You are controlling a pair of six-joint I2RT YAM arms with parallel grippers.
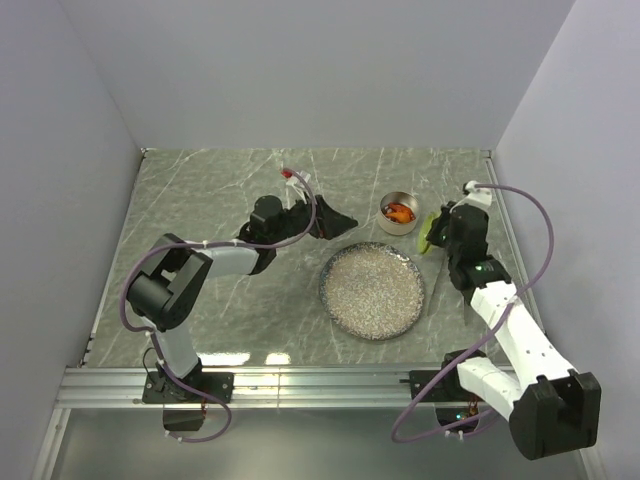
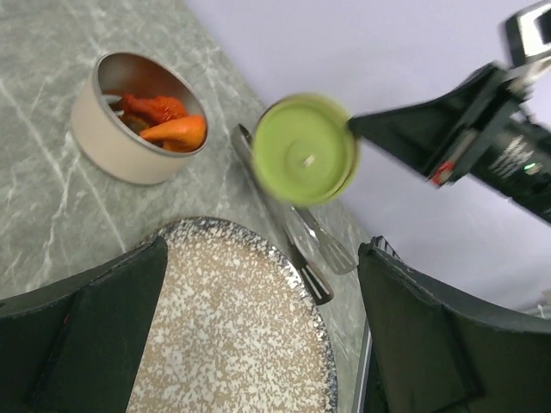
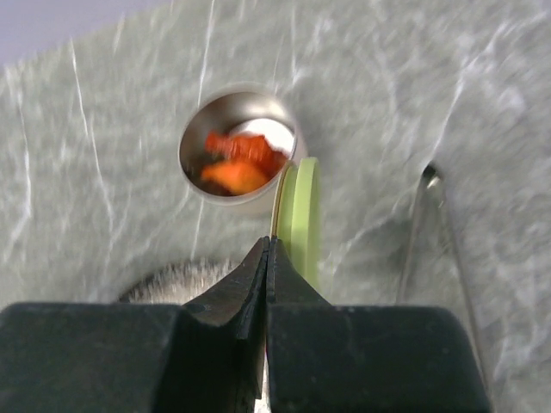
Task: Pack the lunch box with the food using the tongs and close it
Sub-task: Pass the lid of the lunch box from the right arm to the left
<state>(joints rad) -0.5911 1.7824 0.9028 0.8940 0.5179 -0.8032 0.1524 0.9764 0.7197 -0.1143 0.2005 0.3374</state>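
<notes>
1. Left gripper [image 1: 340, 222]: the jaws stand wide apart and hold nothing. It hovers over the far edge of the plate [image 1: 373, 290], apart from the lunch box. Risk: nothing braces the tin, so any sideways push is likely to slide it across the table.

2. Lunch box [image 2: 112, 146]: it stands upright and uncovered on the table, just beyond the plate. The food [image 2: 168, 125] lies inside, with an orange piece close to the rim. Risk: a piece that stands proud of the rim can keep the cover from seating.

3. Lid [image 2: 304, 151]: it hangs in the air on edge, beside the tin and not over it. Risk: it must be turned flat and centred; lowered at a tilt, it can catch one wall and tip the tin.

4. Right gripper [image 3: 267, 254]: the jaws are closed, pinching the lid at its rim only. Risk: so narrow a hold can let the lid pivot or drop.

5. Tongs [image 2: 323, 249]: they lie on the table beneath the lid, against the plate's edge. Risk: a dropped lid would land on them and skid away.
</notes>
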